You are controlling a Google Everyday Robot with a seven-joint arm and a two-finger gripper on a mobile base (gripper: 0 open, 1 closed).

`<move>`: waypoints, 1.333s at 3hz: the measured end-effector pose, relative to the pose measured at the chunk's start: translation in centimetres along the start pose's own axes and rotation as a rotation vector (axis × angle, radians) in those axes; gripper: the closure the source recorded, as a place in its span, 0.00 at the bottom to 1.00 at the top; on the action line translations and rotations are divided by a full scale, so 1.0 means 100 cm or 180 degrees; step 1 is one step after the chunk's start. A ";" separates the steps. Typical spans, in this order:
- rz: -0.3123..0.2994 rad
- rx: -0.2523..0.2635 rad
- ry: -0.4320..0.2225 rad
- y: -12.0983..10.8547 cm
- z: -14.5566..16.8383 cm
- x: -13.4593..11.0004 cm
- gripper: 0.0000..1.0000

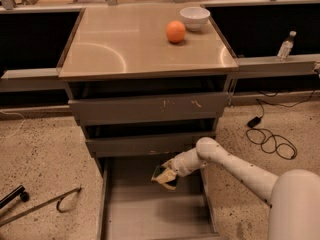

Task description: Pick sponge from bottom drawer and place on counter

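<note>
High front view, pincer (165, 176) over bottom drawer (150, 219)

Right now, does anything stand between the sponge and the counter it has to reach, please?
The gripper holds the sponge over the bottom drawer, below the two upper drawers, whose fronts stand partly pulled out beneath the counter; it probably must swing around them. An orange and bowl sit at the counter's back.

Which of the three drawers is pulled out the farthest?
The bottom drawer: only its bare floor shows; the gripper holds the sponge above it.
</note>
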State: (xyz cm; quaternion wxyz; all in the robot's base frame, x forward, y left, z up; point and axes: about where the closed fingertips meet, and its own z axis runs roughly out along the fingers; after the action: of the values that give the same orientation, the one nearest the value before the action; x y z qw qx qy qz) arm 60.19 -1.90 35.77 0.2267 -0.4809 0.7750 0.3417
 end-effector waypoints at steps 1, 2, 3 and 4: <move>-0.0106 0.0060 -0.0001 0.009 -0.009 -0.016 1.00; -0.0175 0.0250 -0.0086 0.031 -0.051 -0.057 1.00; -0.0250 0.0344 -0.0085 0.081 -0.109 -0.114 1.00; -0.0417 0.0339 -0.0075 0.119 -0.166 -0.183 1.00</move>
State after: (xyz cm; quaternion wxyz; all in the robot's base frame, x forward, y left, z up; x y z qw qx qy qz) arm 57.04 0.17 62.96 0.2830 -0.5137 0.7562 0.2900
